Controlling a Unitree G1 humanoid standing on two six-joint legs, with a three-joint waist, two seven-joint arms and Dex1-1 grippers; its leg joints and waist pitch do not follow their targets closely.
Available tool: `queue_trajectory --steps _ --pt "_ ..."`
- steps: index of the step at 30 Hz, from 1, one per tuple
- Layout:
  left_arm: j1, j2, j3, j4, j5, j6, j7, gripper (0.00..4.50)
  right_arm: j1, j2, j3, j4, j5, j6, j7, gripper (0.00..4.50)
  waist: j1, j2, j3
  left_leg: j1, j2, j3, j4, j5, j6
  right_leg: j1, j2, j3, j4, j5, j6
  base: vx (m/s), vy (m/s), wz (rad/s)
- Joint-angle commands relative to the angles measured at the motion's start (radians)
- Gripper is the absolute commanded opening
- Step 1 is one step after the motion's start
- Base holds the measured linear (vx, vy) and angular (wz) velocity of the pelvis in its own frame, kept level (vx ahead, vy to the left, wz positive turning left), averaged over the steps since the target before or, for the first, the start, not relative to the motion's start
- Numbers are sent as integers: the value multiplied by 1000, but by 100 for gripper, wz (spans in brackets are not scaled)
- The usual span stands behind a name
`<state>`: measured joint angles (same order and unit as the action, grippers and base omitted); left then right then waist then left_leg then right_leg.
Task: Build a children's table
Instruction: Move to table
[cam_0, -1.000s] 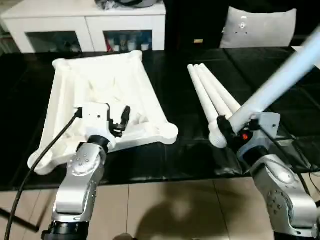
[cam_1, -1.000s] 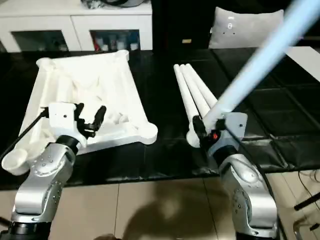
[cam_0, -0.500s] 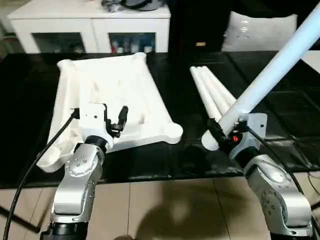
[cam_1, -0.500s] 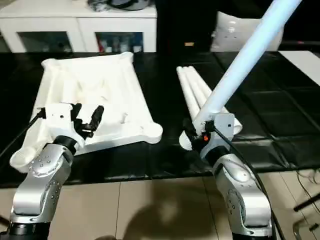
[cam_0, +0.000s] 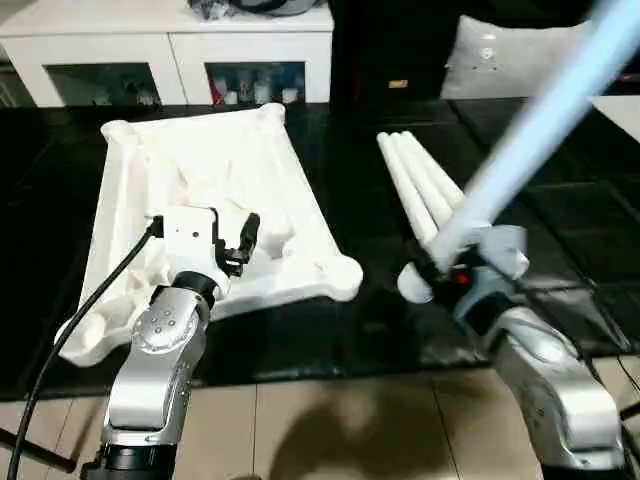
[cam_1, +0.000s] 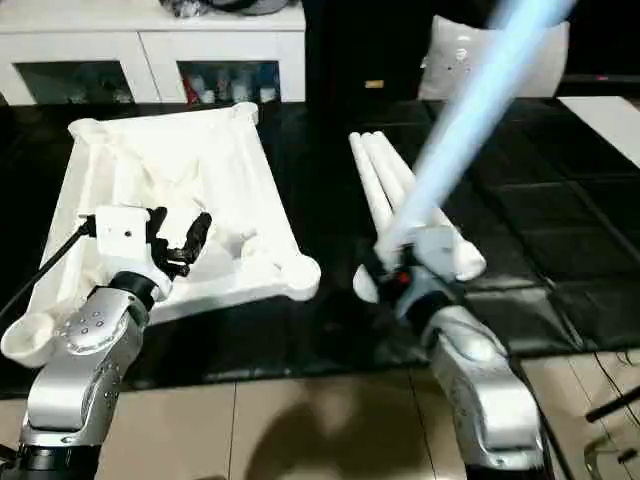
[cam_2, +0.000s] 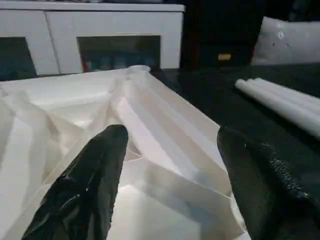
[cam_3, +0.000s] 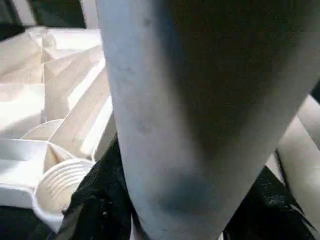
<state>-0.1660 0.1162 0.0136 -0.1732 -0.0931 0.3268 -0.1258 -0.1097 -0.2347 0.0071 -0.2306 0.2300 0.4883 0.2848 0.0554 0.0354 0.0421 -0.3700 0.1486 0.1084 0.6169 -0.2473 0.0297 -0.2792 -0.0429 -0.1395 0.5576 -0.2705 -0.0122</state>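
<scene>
The white plastic square table top (cam_0: 205, 200) lies ribs-up on the black tiled table (cam_0: 350, 320), its round corner socket (cam_0: 343, 276) nearest the right gripper (cam_0: 437, 275), which pinches a long tapered white leg (cam_0: 540, 120) slanting up and away. I'd bring its thick end squarely over that socket before pushing. The left gripper (cam_2: 170, 165) hovers spread above the ribs. Three spare white legs (cam_0: 420, 185) lie close beside; a white cabinet (cam_0: 170, 45) stands behind.

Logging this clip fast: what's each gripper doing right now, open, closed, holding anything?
Left gripper: open, empty, hovering over the upturned table top.
Right gripper: shut on a table leg, lifted at a slant.
</scene>
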Motion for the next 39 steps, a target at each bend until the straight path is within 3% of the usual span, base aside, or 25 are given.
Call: queue_trajectory --steps 1,2,3,4,5,7,8,9,10,11,12,13,14,16,17,18,19,20,21,22,24,26,29,34,39 --pt "13 10 8 -3 1 -2 -3 326 -2 8 17 -7 10 -23 24 190 7 -2 -54 -33 19 -26 -45 78 266 103 -102 0 -92 -197 -75 166 45 106" --pt "12 9 9 -2 1 -2 -2 326 0 10 16 -7 11 -27 27 190 -9 14 -59 33 24 -79 -67 132 334 85 -42 -28 -51 -127 -60 116 30 67" --pt "12 10 10 -2 1 -2 -2 326 0 18 7 -7 21 -24 24 190 -9 14 -59 33 24 -79 -67 132 334 85 -42 -28 -51 -127 -60 182 9 56" --pt "12 11 11 -1 1 -3 -5 326 2 36 -16 -7 45 -17 18 190 -59 23 -80 224 176 -200 -61 281 434 -126 -22 33 133 -183 -3 195 -6 25" --pt "12 11 11 -1 1 -3 -6 326 2 37 -17 -7 46 -16 18 190 -33 18 -70 194 165 -180 -50 394 447 -172 -37 65 182 -131 48 195 -6 25" --pt "11 15 8 2 2 -4 -12 326 5 34 -16 -3 41 -23 18 190 -35 9 -63 152 139 -136 -77 375 431 -180 -39 80 205 -58 96 99 -7 2" --pt "10 17 5 4 3 -4 -16 326 7 31 -14 0 37 -28 16 190 -31 -20 -52 111 56 -58 -81 226 372 -163 -42 100 120 103 46 81 -18 2" --pt "9 23 -5 6 6 -6 -25 326 13 30 -13 1 33 -36 16 190 -31 -20 -52 111 56 -58 -81 226 372 -163 -42 100 120 103 46 74 -46 -3" --pt "9 24 -7 6 6 -7 -27 326 14 30 -13 1 33 -37 17 190 -26 -80 -61 71 -36 -18 -37 0 271 -71 -76 171 21 92 33 0 0 0" --pt "9 26 -11 6 7 -6 -31 326 17 30 -14 -1 32 -38 15 190 15 -86 -50 23 -82 -1 77 -139 163 0 -189 274 -66 -268 -58 66 -88 2" --pt "9 26 -11 6 7 -6 -31 326 17 30 -14 -1 32 -38 15 190 22 -67 -49 -9 -49 -33 116 -74 64 28 -216 271 -64 -434 -151 72 -89 1" --pt "9 28 -13 5 8 -5 -33 326 19 31 -16 -2 30 -40 14 190 11 -80 -38 -22 -45 -33 124 -54 31 29 -200 261 -65 -468 -166 96 -102 -4" --pt "8 28 -15 7 7 -5 -36 326 20 31 -17 -1 28 -40 16 190 6 -55 -33 -33 -31 -42 124 -16 -11 30 -192 237 -65 -480 -218 68 -42 -9" --pt "7 28 -16 9 7 -5 -38 326 21 36 -21 -1 32 -36 14 190 -8 -28 -18 -5 -3 -35 47 6 -15 -5 -149 165 -85 -561 -229 28 37 0" --pt "6 31 -18 12 3 -3 -48 326 23 49 -34 -2 45 -28 10 190 -43 6 -2 18 50 -44 -71 -245 -17 -28 -55 94 -45 -513 -170 57 75 0" --pt "7 33 -19 13 -5 4 -59 326 22 53 -40 -2 51 -32 9 190 -43 6 -2 18 50 -44 -71 -245 -17 -28 -55 94 -45 -513 -170 89 106 -1" --pt "7 41 -26 20 -12 -2 -83 326 18 45 -40 -2 46 -32 9 190 -76 33 -30 89 103 -107 -110 -436 -27 -60 -35 83 34 -191 -161 86 93 -1" --pt "7 46 -31 25 -16 -7 -100 326 15 37 -38 -2 41 -33 10 190 -82 34 -38 96 105 -114 -109 -382 -3 -63 -42 82 44 -72 -160 86 93 -1" --pt "4 59 -38 38 -25 -24 -133 326 12 17 -26 5 21 -52 18 190 -86 31 -41 92 93 -108 -95 -219 61 -65 -57 81 46 66 -157 69 77 2" --pt "2 66 -41 46 -29 -37 -154 326 11 3 -17 10 7 -66 25 190 -73 8 -48 57 64 -74 -53 -1 111 -47 -98 106 18 195 -174 67 56 2" --pt "-3 81 -48 53 -57 -31 -205 345 6 4 -30 15 23 -72 33 190 -49 -7 -75 -5 32 -43 -20 329 120 0 -126 137 47 496 -193 34 28 1" --pt "-12 141 -90 52 -100 -3 -343 363 -12 0 -58 35 53 -78 54 190 -40 -7 -85 -4 30 -44 -11 489 95 -16 -110 132 66 645 -187 0 0 0" --pt "-25 201 -136 58 -99 19 -441 389 -29 -8 -75 62 74 -73 89 189 -36 -3 -74 0 38 -36 -23 335 65 -34 -106 127 50 462 -214 0 0 0" --pt "-65 260 -171 97 -104 20 -572 426 -64 -44 -81 99 101 -66 143 189 -17 -3 -33 13 65 -18 -69 -170 -13 -45 -119 136 0 -89 -254 -68 -34 1" --pt "-104 375 -253 106 -126 51 -767 377 -112 -45 -99 136 122 -119 184 189 -11 -4 -34 17 68 -1 -89 -240 -82 -55 -118 141 -18 -291 -168 -39 -19 1"
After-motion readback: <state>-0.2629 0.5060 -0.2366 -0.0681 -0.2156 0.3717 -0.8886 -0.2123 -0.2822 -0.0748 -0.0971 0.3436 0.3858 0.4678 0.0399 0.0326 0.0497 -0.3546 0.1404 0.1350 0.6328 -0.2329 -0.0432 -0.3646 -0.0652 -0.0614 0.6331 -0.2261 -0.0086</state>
